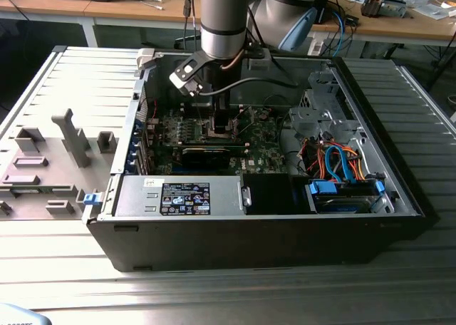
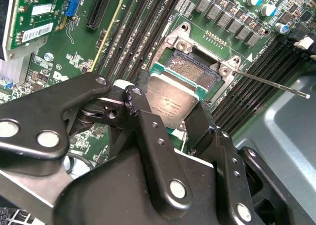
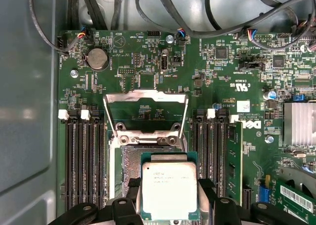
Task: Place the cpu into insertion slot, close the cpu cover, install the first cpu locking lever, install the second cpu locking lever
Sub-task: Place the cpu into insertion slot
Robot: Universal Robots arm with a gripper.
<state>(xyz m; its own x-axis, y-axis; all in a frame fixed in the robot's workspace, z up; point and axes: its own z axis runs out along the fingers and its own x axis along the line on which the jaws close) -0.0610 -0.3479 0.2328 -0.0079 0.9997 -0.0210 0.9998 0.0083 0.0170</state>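
Small square cpu (image 3: 169, 190), dull silver top facing up, clamped at two opposite edges between the black fingers (image 2: 143, 121) of the claw (image 3: 169, 205), closed firmly on the chip. In both wrist views, held over the near part of the insertion slot (image 3: 129, 161), not lying flat in it; impossible to tell whether any edge touches. Beyond the chip, the slot's dark field of contacts exposed inside its silvery rim. At the far side of the slot, the cpu cover (image 3: 145, 93) swung open and standing up from its hinge — a thin metal frame with green board visible through its cut-out centre. In the second wrist view, a thin metal locking lever (image 2: 269, 82) jutting out from a corner of the slot across the neighbouring memory slots (image 2: 247, 94). Rows of black memory slots on either side of the socket. In the exterior view, the arm (image 1: 221, 18) reaching straight down into an open computer case (image 1: 249, 232) lying on its side on a ribbed metal surface (image 1: 214, 289).
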